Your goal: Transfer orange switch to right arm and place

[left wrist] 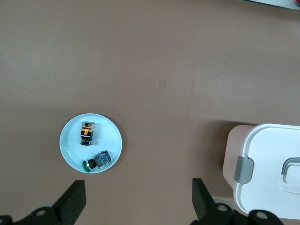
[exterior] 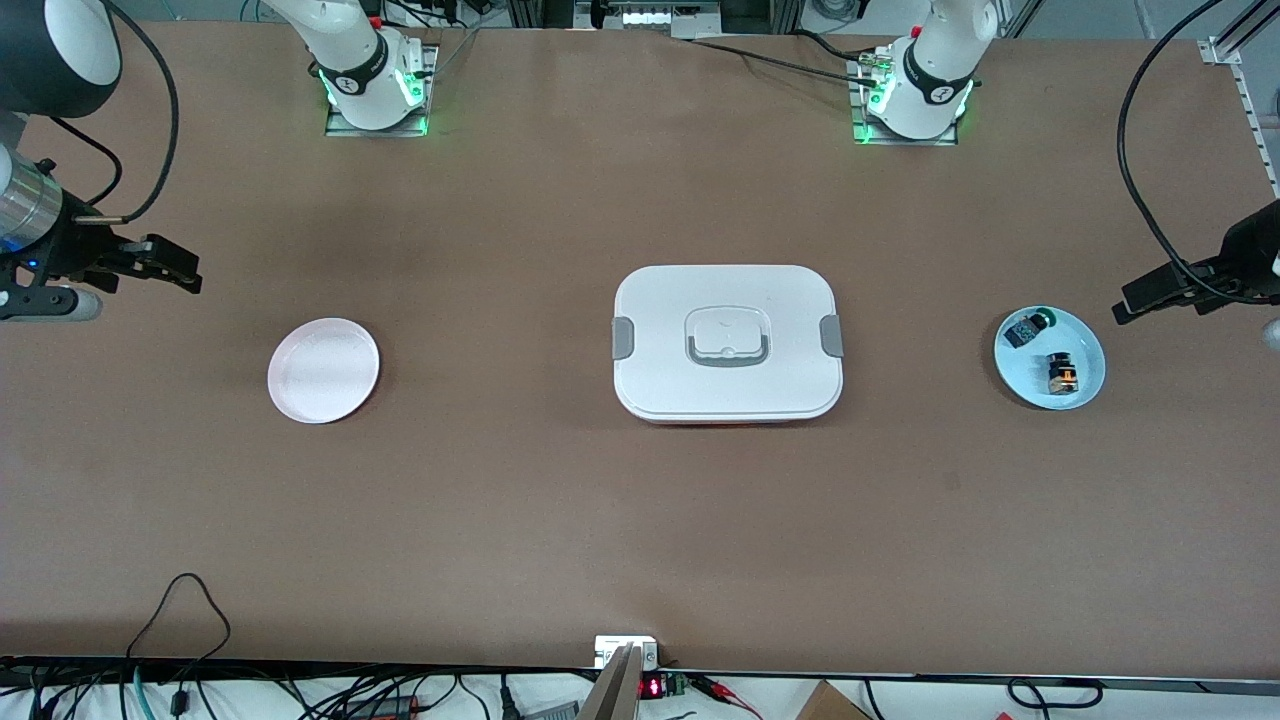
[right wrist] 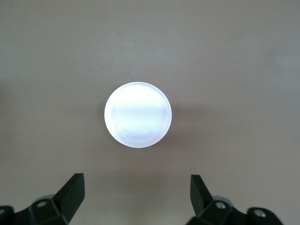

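Nothing is done yet: the orange switch (exterior: 1063,373) lies on the blue plate (exterior: 1088,347) at the frame's right, beside a green-capped part (exterior: 1028,326). The left end effector (left wrist: 138,199) and the right end effector (right wrist: 138,196) both hang released and empty, the right over the bare pink plate (exterior: 323,369). Both arms are cut off at the frame edges.

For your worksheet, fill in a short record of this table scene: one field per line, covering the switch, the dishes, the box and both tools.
orange switch: lying on the blue plate, beside a green-capped part
pink plate: bare, toward the right arm's end
white box: lid on, mid-table between the plates
left tool: open, holding nothing, up in the air near the blue plate
right tool: open, holding nothing, up in the air near the pink plate
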Controlling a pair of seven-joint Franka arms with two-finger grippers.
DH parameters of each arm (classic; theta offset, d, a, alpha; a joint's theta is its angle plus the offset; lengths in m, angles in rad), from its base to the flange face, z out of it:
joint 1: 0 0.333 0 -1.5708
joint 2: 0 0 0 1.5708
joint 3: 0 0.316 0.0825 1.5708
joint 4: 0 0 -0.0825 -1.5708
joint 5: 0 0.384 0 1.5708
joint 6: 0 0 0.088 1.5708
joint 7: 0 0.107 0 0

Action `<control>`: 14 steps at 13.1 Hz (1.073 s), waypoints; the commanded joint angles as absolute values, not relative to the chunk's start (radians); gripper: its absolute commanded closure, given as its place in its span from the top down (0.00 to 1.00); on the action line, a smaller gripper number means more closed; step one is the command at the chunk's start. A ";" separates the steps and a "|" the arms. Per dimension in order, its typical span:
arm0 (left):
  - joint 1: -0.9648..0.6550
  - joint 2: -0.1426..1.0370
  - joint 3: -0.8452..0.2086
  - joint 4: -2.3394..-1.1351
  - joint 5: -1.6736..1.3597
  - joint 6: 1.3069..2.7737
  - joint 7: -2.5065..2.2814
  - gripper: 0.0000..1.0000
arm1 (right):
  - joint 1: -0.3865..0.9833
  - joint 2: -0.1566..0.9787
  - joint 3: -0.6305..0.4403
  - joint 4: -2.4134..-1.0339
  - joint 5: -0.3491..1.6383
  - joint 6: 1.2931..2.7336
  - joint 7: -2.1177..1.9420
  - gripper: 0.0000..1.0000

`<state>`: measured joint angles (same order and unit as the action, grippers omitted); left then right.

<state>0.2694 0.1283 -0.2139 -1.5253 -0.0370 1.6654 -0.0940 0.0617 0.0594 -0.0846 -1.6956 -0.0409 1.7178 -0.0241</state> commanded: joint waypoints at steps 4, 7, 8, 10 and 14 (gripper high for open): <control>0.242 0.147 -0.215 -1.586 -0.015 1.571 -0.074 1.00 | 0.032 0.054 -0.081 -1.690 -0.034 1.717 -0.032 1.00; 0.265 0.202 -0.199 -1.588 0.035 1.659 0.196 1.00 | 0.031 0.055 -0.081 -1.690 -0.032 1.718 -0.031 1.00; 0.305 0.233 -0.190 -1.592 0.035 1.716 0.350 1.00 | 0.031 0.055 -0.081 -1.690 -0.032 1.709 -0.031 1.00; 0.363 0.284 -0.190 -1.597 0.026 1.765 0.545 1.00 | 0.032 0.054 -0.081 -1.690 -0.034 1.704 -0.034 1.00; 0.403 0.351 -0.189 -1.600 0.040 1.790 0.843 1.00 | 0.035 0.057 -0.080 -1.669 -0.034 1.697 -0.026 1.00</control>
